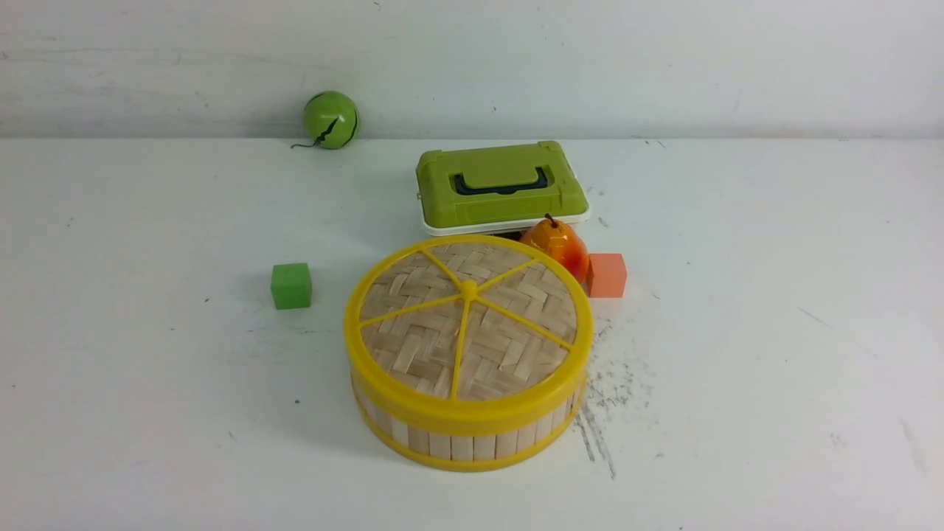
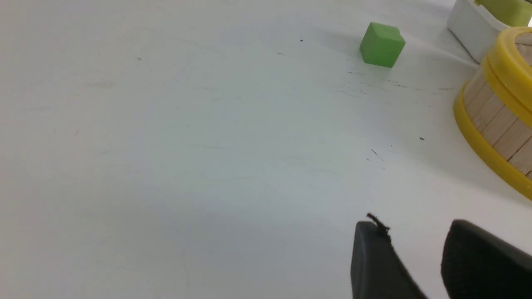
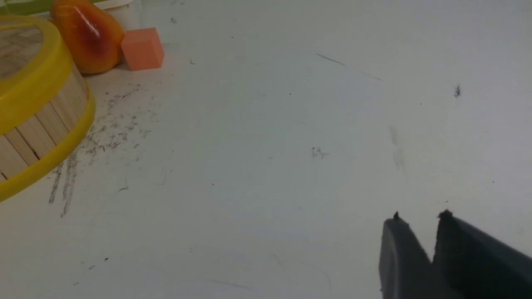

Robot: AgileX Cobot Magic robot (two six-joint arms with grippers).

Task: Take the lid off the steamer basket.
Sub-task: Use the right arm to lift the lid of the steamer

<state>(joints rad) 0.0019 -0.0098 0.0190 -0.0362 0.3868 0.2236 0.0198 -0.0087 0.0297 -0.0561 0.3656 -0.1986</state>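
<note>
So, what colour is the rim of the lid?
Yellow, all around the lid; the front view shows it best.

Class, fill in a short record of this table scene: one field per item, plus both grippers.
Task items: lid seated on steamer basket, not yet removed
Behind basket: green box, orange-red fruit
Sides: green cube left, orange cube right
Back wall: green ball
Left arm: left gripper empty, fingers apart
Right arm: right gripper empty, fingers slightly apart
</note>
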